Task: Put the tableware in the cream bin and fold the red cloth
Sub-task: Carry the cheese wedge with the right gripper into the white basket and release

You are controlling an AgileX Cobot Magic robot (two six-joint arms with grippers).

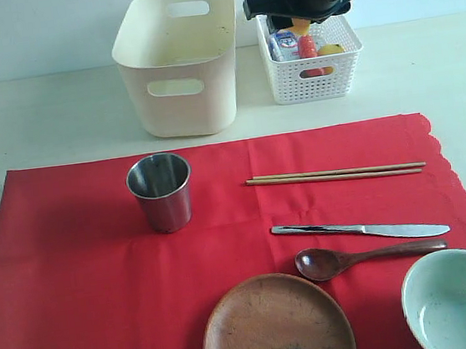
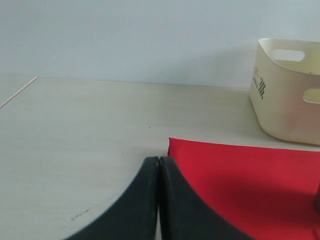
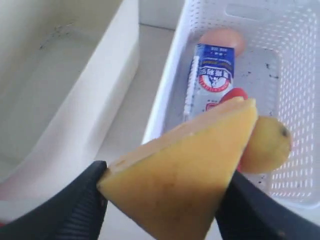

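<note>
Left gripper [image 2: 158,167] is sitting closed beside the red cloth [image 1: 75,268], which is lying flat and unfolded. Cream bin [image 1: 179,105] is standing empty. Steel cup [image 1: 161,193], plate [image 1: 275,325], chopsticks [image 1: 334,175], knife [image 1: 357,229], spoon [image 1: 344,259] and bowl [image 1: 462,300] are all waiting on the cloth. Right gripper [image 3: 165,192] is clamping a cheese wedge [image 3: 200,140] over the white basket [image 1: 315,85].

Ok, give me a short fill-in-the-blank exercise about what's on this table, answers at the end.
The right gripper holds a yellow wedge of ____.
The steel cup stands upright on the ____ cloth.
The knife lies between the chopsticks and the ____.
The left gripper has its jaws ____.
Missing words: cheese, red, spoon, shut.
</note>
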